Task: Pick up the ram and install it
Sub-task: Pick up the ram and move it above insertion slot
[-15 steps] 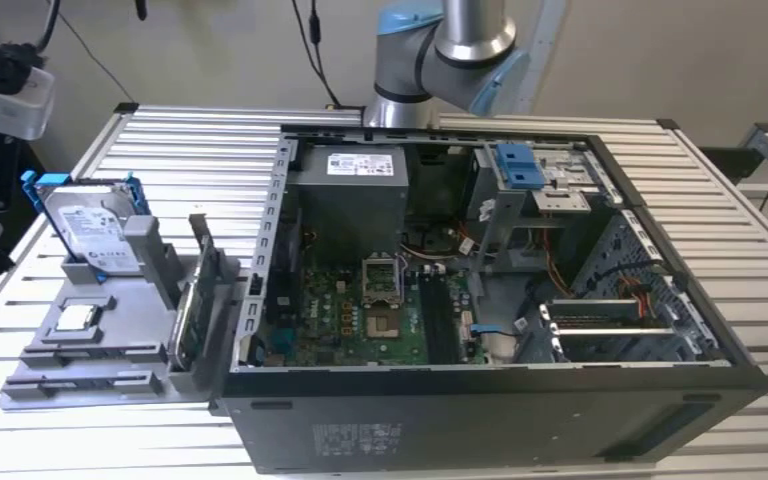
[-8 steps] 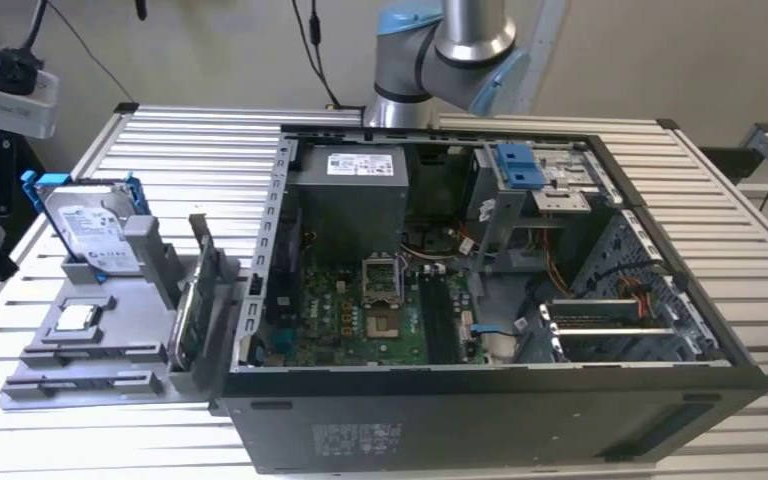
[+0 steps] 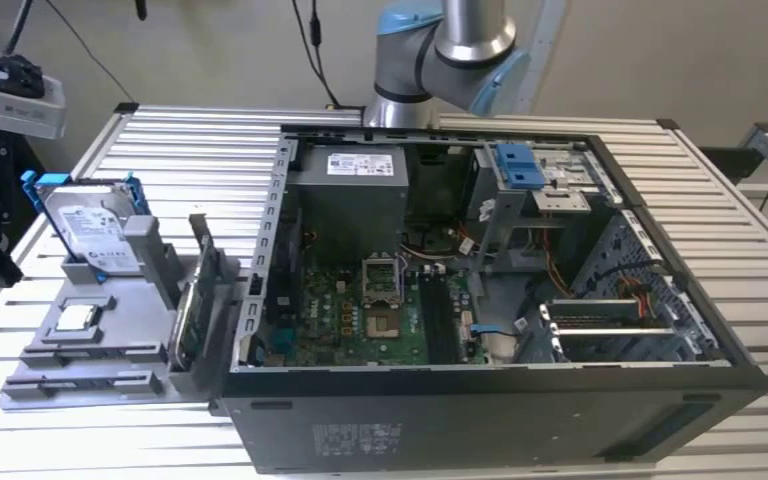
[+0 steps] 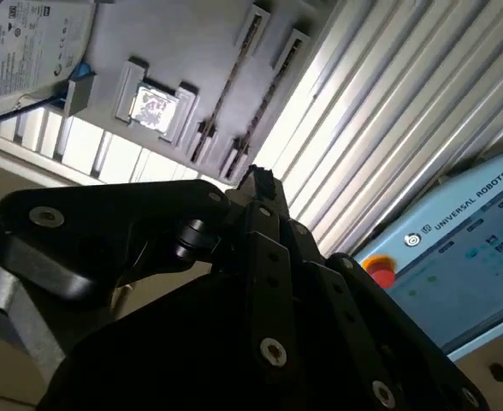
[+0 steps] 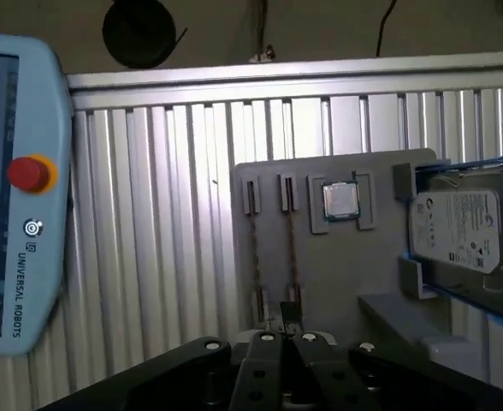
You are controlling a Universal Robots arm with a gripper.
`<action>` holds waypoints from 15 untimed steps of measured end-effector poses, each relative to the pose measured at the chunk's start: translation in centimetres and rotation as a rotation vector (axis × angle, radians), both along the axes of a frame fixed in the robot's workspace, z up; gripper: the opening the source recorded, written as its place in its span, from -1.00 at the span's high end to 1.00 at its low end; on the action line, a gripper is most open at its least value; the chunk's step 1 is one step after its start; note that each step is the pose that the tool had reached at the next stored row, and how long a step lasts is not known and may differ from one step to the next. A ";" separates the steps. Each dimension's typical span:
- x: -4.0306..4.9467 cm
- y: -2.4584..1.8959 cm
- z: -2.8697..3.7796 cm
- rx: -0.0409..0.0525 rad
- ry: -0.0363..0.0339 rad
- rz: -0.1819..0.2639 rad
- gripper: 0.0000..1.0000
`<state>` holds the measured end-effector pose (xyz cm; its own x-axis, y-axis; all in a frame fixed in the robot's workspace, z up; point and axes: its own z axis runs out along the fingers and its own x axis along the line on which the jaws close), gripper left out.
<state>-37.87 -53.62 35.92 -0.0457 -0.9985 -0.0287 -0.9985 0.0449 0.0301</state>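
First wrist view: the ram [image 5: 290,248] sits in a slot of the grey holder [image 5: 380,265], straight ahead of the end effector [image 5: 289,321]. Its long axis runs directly away from the fingertips, so its near end is the part closest to them. A second dark stick [image 5: 253,248] lies parallel just beside it, on the side away from the processor chip [image 5: 341,201]. The hard drive [image 5: 461,227] stands beyond the chip. The end effector looks closed, with no gap showing between its fingers and nothing gripped. Whether the tips touch the ram's near end cannot be told here.

Second wrist view: from the side the end effector tapers to a single point just short of the near ends of the two sticks, which stretch away from it along the holder. Nothing is carried.

Exterior view: the holder rests on the ribbed counter [image 3: 157,150], just beside the open computer case [image 3: 491,430]. The end effector's dark bulk hangs on the holder's far side from the case. The two sticks show as dark lines at the holder's end farthest from the hard drive, so the ram is judged not yet lifted.
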 end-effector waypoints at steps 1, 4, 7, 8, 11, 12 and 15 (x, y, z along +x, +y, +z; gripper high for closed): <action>0.00 0.00 -0.08 0.0000 -0.0005 0.015 0.79; 0.00 0.00 -0.26 0.0007 -0.0037 0.055 0.79; 0.00 -0.02 -0.35 0.0144 -0.0086 0.068 0.79; 0.00 -0.04 -0.37 0.0198 -0.0102 0.069 0.79; 0.00 -0.04 -0.44 0.0245 -0.0119 0.070 0.79; 0.00 -0.04 -0.44 0.0246 -0.0119 0.070 0.79; 0.00 -0.05 -0.45 0.0247 -0.0120 0.070 0.79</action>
